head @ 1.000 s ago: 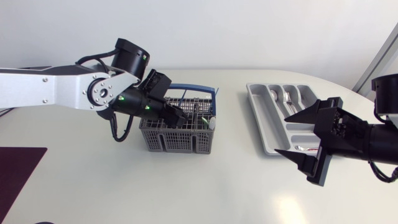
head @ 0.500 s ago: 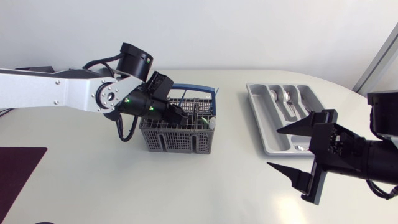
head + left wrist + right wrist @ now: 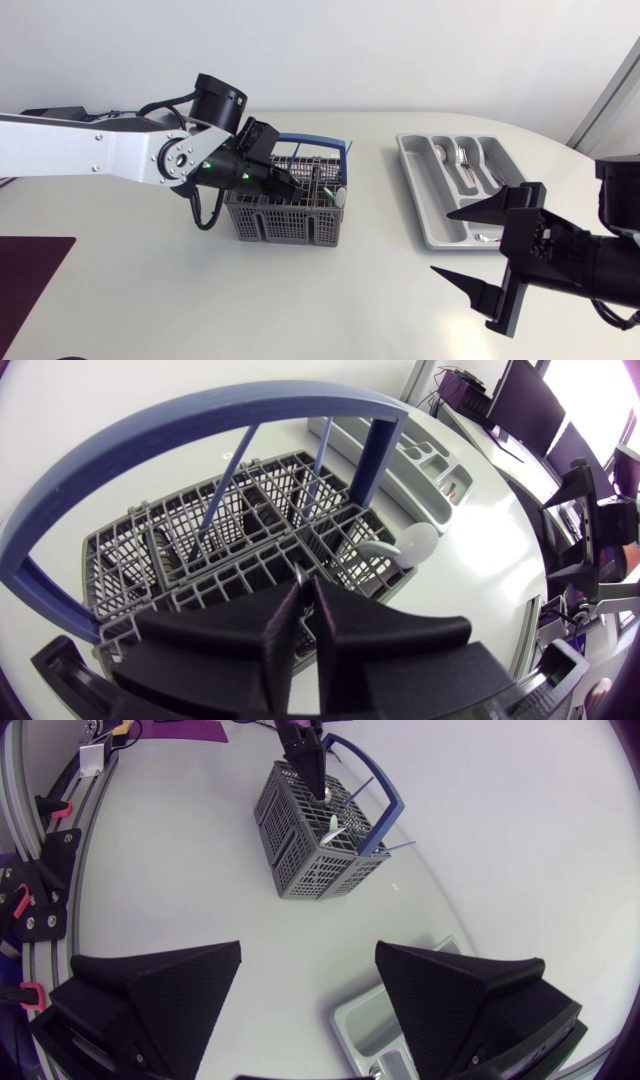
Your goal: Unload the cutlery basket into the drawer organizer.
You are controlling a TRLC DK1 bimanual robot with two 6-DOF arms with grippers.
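Observation:
The grey cutlery basket [image 3: 285, 222] with a blue handle [image 3: 315, 143] stands left of the table's middle. My left gripper [image 3: 290, 185] reaches down into its top. In the left wrist view its fingers [image 3: 345, 630] are pressed together on a thin metal handle tip [image 3: 299, 573] above the basket's grid [image 3: 200, 575]. A white spoon [image 3: 418, 543] sticks up at the basket's corner. The grey drawer organizer [image 3: 430, 190] lies to the right and holds metal cutlery [image 3: 462, 160]. My right gripper [image 3: 440, 241] hangs open and empty in front of it.
A dark purple mat [image 3: 30, 270] lies at the table's left front corner. From the right wrist view the basket [image 3: 310, 870] stands far ahead of the fingers and the organizer's corner [image 3: 400, 1020] lies just under them, with bare white tabletop between the two.
My left gripper's fingers have closed together inside the basket. My right arm has drawn back a little toward the table's front right, still open.

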